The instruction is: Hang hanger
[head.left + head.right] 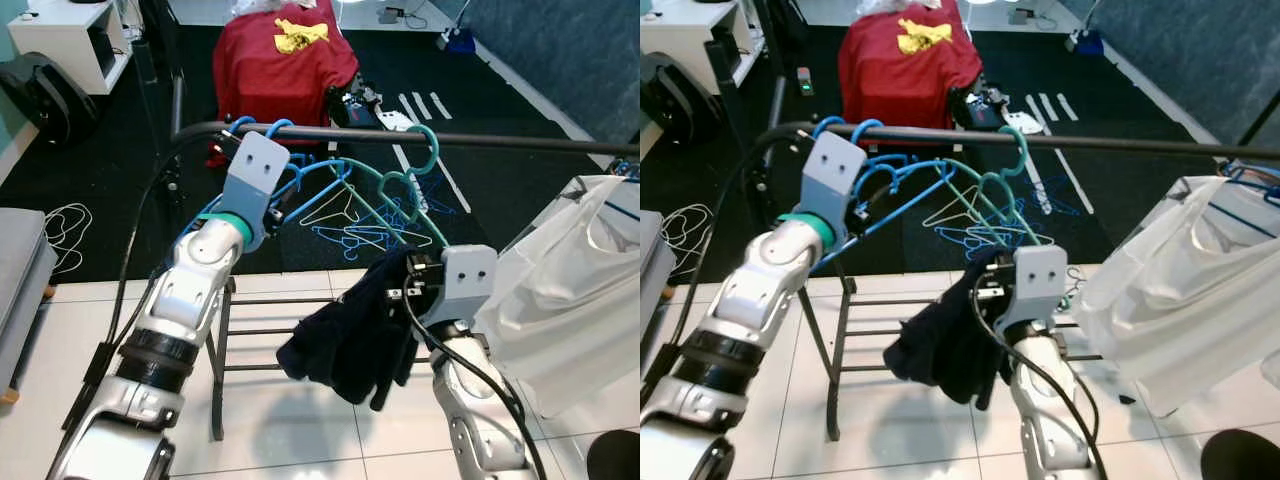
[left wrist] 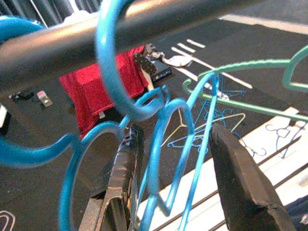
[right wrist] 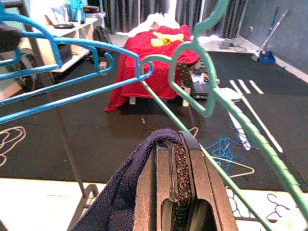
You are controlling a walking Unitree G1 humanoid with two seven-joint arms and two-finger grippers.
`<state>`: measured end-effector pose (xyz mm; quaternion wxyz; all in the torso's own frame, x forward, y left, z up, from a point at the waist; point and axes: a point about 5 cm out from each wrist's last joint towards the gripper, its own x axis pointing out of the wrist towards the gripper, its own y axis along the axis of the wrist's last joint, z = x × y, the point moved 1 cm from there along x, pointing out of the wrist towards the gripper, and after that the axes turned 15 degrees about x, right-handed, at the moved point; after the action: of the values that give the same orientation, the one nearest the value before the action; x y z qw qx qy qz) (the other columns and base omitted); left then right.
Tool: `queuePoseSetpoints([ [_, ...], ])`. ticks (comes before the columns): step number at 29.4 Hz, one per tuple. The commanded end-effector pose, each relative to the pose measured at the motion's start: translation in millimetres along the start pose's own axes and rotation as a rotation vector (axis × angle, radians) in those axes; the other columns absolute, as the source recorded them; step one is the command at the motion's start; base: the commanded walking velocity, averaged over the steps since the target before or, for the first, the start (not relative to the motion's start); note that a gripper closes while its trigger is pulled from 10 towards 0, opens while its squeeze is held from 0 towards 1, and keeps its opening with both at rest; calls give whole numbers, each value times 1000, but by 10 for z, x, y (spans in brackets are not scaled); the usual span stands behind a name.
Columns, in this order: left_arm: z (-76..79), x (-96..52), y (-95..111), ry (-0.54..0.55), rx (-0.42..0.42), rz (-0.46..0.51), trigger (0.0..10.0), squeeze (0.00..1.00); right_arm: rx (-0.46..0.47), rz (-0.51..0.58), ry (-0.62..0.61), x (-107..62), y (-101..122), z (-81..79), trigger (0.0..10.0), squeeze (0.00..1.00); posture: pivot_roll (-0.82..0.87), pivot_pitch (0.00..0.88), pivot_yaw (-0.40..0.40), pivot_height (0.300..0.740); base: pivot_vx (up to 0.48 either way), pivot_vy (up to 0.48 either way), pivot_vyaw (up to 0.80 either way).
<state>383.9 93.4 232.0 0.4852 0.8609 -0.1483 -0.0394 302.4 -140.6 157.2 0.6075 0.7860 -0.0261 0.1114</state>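
Observation:
A dark rail [image 1: 500, 141] crosses in front of me. A green hanger [image 1: 400, 180] hooks over it, and a dark navy garment [image 1: 345, 340] hangs from my right gripper. My right gripper [image 1: 415, 282] is shut on that garment's top edge, beside the green hanger's arm [image 3: 250, 139]. Blue hangers [image 1: 320, 185] hook over the rail's left end. My left gripper [image 2: 178, 178] is open just below the rail [image 2: 96, 38], with the wires of a blue hanger [image 2: 159, 144] running between its fingers [image 2: 240, 187].
A white garment [image 1: 570, 290] hangs on the rail at the right. Loose hangers [image 1: 370, 235] lie on the dark floor beyond. A red-covered stand [image 1: 280, 55] is farther back, and a white cabinet [image 1: 70, 40] and black bag [image 1: 45, 95] at back left. The rack's lower bars [image 1: 250, 330] cross below.

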Motion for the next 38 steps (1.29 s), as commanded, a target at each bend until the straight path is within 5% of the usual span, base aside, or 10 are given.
queuePoseSetpoints([
  [1,88,53,-14,-25,7,-3,9804,0,-3,34,6,-5,67,-24,10000,0,-8,55,55,740,0,0,0],
  [6,167,104,13,-72,8,9,8902,0,-4,36,2,-9,70,-17,10000,0,-12,54,60,740,0,0,0],
  [7,177,123,39,-87,4,17,6941,0,-5,36,-1,-13,70,-11,10000,0,-12,53,62,740,0,0,0],
  [17,148,155,73,-77,-4,23,6627,0,-4,36,-5,-18,65,-9,10000,0,-7,53,63,740,0,0,0],
  [18,123,183,66,-50,-11,9,4902,0,-2,35,-4,-16,58,-20,10000,0,-6,53,64,740,0,0,0],
  [20,160,212,65,-48,-6,-1,4039,0,0,34,-3,-12,53,-29,10000,0,-8,52,67,740,0,0,0],
  [26,203,239,64,-52,-9,-10,3529,0,0,35,-2,-8,53,-33,10000,0,-12,52,69,740,0,0,0],
  [27,251,258,65,-61,-6,-14,0,0,0,37,-6,-11,59,-26,10000,0,-18,51,74,740,0,0,0],
  [35,255,275,70,-64,14,-4,0,0,-2,40,-15,-26,66,-6,10000,0,-14,51,74,740,0,0,0],
  [38,78,225,180,-61,-30,88,0,0,-4,46,-14,-15,87,-11,10000,0,-19,51,73,740,0,0,0],
])
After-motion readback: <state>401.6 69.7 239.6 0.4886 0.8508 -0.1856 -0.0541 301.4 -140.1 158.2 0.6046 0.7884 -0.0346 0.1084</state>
